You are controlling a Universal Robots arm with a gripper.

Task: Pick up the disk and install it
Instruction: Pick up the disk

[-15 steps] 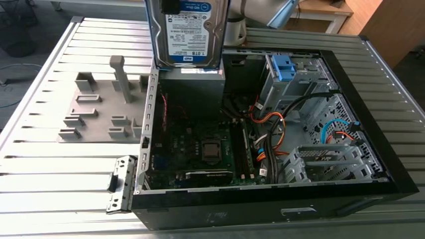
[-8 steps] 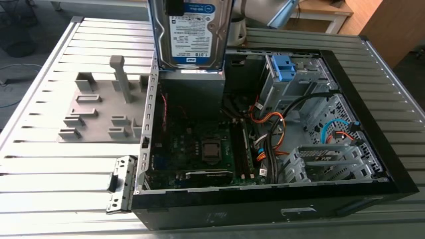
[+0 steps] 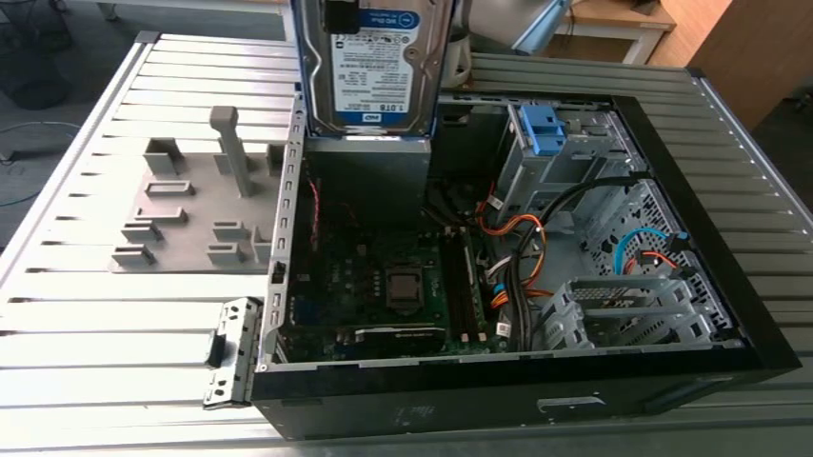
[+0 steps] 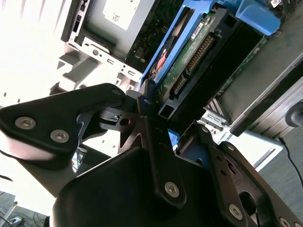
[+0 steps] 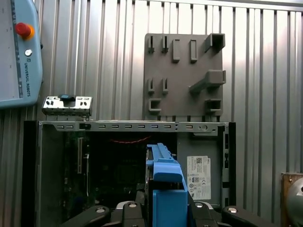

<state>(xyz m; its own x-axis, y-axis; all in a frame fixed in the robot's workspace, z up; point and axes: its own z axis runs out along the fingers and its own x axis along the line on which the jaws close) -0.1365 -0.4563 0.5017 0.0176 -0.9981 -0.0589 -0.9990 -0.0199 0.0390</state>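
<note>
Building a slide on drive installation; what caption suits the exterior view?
Disk held upright, label outward, above the open computer case on a slatted metal table.

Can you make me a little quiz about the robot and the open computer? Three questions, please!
1. True or false: the disk, a flat silver metal hard drive in a blue plastic frame, lies on the grey slatted metal table.
2. Pick one: what is the black gripper shut on? A) the disk B) an orange cable C) a screwdriver
3. Fill the gap: the grey plastic holder plate lies on the exterior view's ____ of the open black computer case.

Key
1. False: the gripper holds it up in the air.
2. A
3. left
</note>
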